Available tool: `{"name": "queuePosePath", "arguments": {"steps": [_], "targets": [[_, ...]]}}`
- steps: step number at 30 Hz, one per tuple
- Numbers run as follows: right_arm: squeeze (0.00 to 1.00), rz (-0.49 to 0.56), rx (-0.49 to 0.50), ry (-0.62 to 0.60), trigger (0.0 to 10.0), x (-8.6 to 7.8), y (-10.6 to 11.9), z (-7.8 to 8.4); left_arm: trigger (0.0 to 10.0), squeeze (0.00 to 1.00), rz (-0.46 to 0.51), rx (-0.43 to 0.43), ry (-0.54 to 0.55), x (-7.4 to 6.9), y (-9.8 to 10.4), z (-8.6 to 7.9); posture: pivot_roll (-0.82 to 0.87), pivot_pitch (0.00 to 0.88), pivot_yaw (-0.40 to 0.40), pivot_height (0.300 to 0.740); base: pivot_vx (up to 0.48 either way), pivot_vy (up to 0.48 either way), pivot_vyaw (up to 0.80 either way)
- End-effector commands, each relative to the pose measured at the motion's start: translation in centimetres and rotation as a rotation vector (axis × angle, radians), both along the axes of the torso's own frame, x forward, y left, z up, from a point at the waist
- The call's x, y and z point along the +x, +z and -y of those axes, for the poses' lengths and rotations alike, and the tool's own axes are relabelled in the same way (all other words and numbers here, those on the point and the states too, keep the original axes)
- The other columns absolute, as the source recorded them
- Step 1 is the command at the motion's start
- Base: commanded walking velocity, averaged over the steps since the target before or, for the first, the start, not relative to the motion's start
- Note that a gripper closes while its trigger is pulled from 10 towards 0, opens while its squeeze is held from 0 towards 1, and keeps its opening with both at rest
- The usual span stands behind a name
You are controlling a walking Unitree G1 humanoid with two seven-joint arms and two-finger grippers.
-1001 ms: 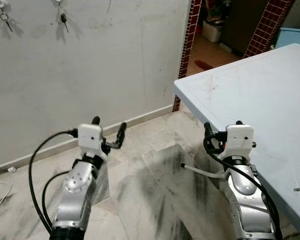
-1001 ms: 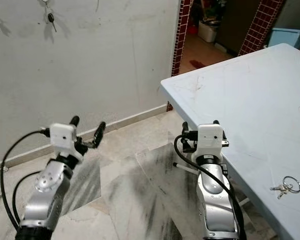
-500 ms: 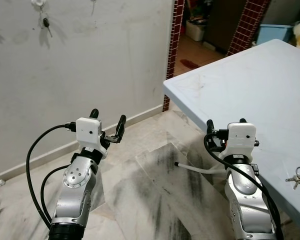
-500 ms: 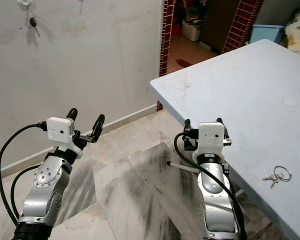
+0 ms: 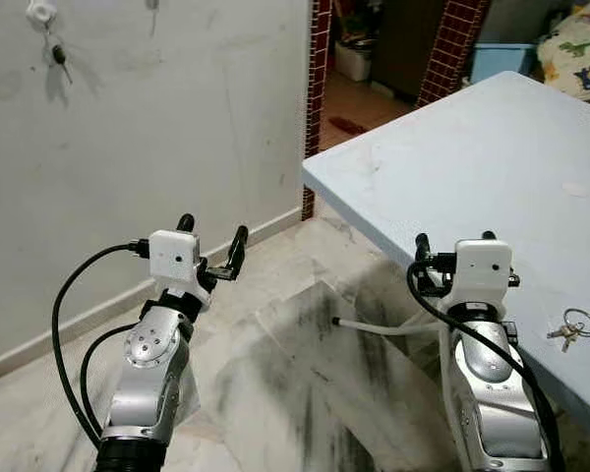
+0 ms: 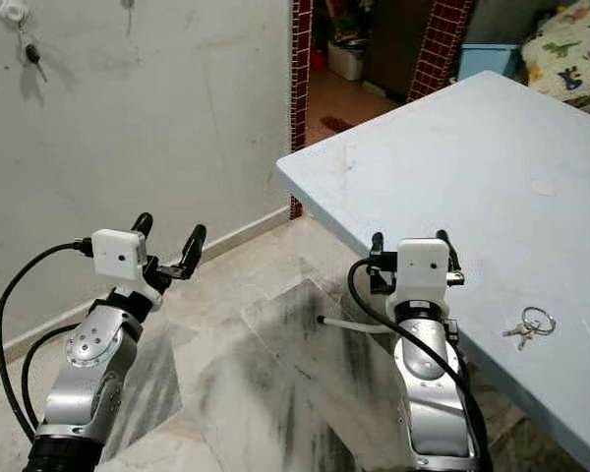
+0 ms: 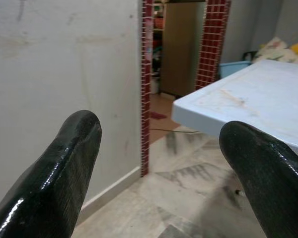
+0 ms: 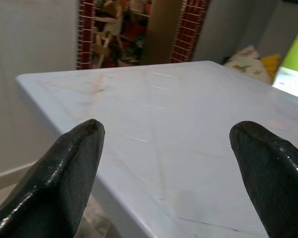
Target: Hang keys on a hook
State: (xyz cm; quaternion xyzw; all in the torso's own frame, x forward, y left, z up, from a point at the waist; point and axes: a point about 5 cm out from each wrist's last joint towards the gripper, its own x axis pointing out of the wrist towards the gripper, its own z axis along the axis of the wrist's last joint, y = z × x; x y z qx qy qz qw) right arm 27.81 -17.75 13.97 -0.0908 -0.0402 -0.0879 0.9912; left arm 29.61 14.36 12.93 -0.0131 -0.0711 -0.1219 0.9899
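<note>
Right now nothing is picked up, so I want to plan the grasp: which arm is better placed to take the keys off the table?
Right. The keys lie on the table just beside the right gripper, which is open.

light: even, indoor | focus: sharp head views | wrist pincer fingertips [image 7: 64, 163] blurred, glossy

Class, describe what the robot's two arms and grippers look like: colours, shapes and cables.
Both arms are silver metal with rounded joints. Each wrist carries a white boxy camera housing, with black cables looping alongside. The left gripper and right gripper each have two long, glossy black fingers with rounded tips.
</note>
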Motion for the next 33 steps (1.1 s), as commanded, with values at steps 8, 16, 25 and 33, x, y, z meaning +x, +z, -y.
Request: {"name": "queuePosePath", "arguments": {"steps": [8, 16, 25, 33], "targets": [[0.00, 0.011, 0.047, -0.027, 10.0, 0.3, 0.5, 0.4, 10.0, 0.00, 0.004, 0.011, -0.009, 0.5, 0.3, -0.2, -0.16, 0.068, 0.034, 0.740, 0.000, 0.000, -0.77], [0.00, -0.010, 0.106, -0.080, 10.0, 0.5, 0.2, 1.2, 10.0, 0.00, 0.003, 0.026, -0.017, 0.5, 0.3, 0.0, -0.16, 0.070, 0.038, 0.740, 0.000, 0.000, -0.76], [0.00, -0.008, 0.121, -0.118, 10.0, 0.7, 0.4, 2.0, 10.0, 0.00, -0.009, 0.034, -0.024, 0.6, 0.2, 0.0, -0.16, 0.072, 0.041, 0.740, 0.000, 0.000, -0.76], [0.00, -0.008, 0.132, -0.134, 10.0, 0.9, 0.4, 2.3, 10.0, 0.00, 0.005, 0.014, -0.016, 0.9, 0.8, 0.2, -0.16, 0.072, 0.045, 0.740, 0.000, 0.000, -0.76]]}}
